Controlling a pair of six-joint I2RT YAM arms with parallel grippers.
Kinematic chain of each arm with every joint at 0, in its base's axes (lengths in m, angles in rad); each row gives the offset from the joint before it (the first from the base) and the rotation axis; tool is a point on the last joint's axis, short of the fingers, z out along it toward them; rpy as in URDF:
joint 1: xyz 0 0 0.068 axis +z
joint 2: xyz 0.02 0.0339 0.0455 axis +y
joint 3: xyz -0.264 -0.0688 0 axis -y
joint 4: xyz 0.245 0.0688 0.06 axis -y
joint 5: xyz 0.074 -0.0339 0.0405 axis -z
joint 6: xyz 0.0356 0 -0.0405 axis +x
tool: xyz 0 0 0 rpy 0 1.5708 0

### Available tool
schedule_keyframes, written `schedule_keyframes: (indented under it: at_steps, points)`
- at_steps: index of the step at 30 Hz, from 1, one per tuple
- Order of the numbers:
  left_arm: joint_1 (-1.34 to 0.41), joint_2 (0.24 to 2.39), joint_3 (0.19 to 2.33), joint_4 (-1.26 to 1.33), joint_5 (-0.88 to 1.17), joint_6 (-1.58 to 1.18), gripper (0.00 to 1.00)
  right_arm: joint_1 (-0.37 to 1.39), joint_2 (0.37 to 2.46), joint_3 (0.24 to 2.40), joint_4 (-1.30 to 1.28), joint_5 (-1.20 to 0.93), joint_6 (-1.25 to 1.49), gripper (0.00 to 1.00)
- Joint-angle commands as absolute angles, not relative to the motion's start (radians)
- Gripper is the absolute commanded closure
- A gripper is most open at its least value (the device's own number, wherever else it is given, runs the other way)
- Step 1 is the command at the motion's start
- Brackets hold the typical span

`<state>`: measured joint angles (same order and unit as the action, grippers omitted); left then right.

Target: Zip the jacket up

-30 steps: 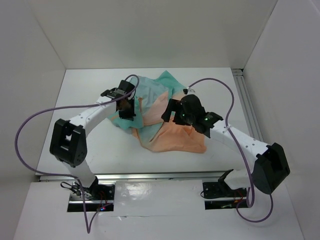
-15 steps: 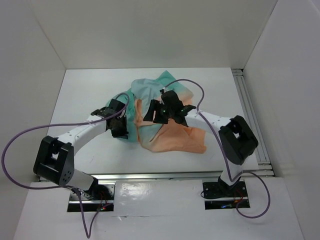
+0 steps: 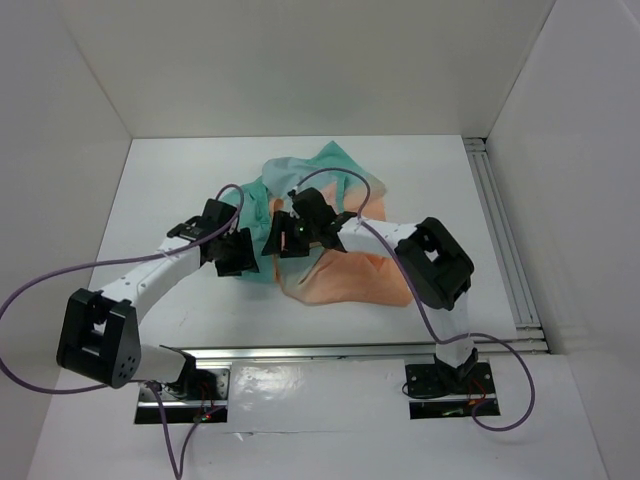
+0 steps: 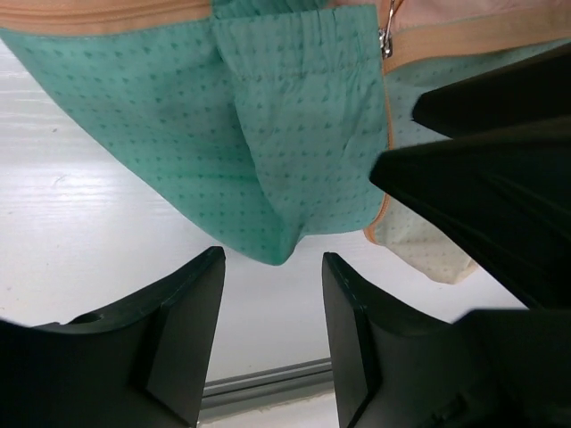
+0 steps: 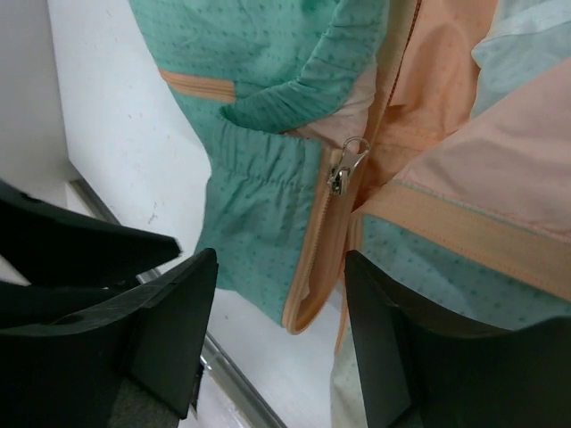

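The jacket (image 3: 350, 277) lies crumpled mid-table, teal at the back and left, peach at the front right. My left gripper (image 3: 238, 255) is at its left edge, open. In the left wrist view a teal hem (image 4: 268, 134) hangs just beyond the empty left gripper (image 4: 272, 263). My right gripper (image 3: 285, 235) is right beside it over the same edge, open. In the right wrist view the metal zipper pull (image 5: 343, 169) sits on the orange zipper tape (image 5: 314, 267). The tape's lower end hangs loose between the right gripper's (image 5: 281, 267) fingers.
The white table (image 3: 170, 190) is boxed in by white walls. A metal rail (image 3: 497, 230) runs along its right side and another along the near edge (image 4: 259, 383). Purple cables (image 3: 60, 275) loop over both arms. The right gripper's black body (image 4: 500, 178) fills the left wrist view's right.
My left gripper has pulled toward the near left and then opened, letting go of the teal fabric. My right gripper has swung left across the jacket to the zipper's end, jaws somewhat narrower.
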<state>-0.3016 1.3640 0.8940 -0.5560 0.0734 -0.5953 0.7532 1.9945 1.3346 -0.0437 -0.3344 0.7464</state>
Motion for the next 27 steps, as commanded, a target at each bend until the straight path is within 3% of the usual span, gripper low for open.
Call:
schedule_keyframes:
  at_steps: [1,7,11,14,15,16,18,19,27]
  points:
    - [-0.262,1.305,0.931,-0.571,0.087,-0.597,0.40,0.756,2.034,1.393,-0.003,-0.385,0.736,0.35]
    - [-0.189,1.247,0.997,-0.621,0.097,-0.577,0.39,0.787,2.068,1.436,-0.023,-0.425,0.686,0.35]
    - [-0.130,1.226,1.019,-0.621,0.138,-0.566,0.37,0.787,1.997,1.336,0.115,-0.465,0.699,0.44]
    - [-0.088,1.241,1.066,-0.621,0.176,-0.529,0.37,0.810,1.947,1.301,0.150,-0.526,0.663,0.62]
    - [-0.087,1.252,1.081,-0.621,0.176,-0.519,0.37,0.810,1.947,1.301,0.150,-0.526,0.647,0.62]
    - [-0.071,1.262,1.097,-0.636,0.176,-0.503,0.37,0.825,1.936,1.301,0.123,-0.526,0.623,0.75]
    - [-0.057,1.282,1.139,-0.646,0.190,-0.488,0.37,0.839,1.927,1.301,0.097,-0.516,0.609,0.83]
    - [-0.045,1.295,1.150,-0.646,0.202,-0.488,0.37,0.851,1.927,1.301,0.084,-0.502,0.598,1.00]
    - [-0.044,1.322,1.161,-0.618,0.357,-0.454,0.37,0.893,1.824,1.128,0.100,-0.451,0.584,1.00]
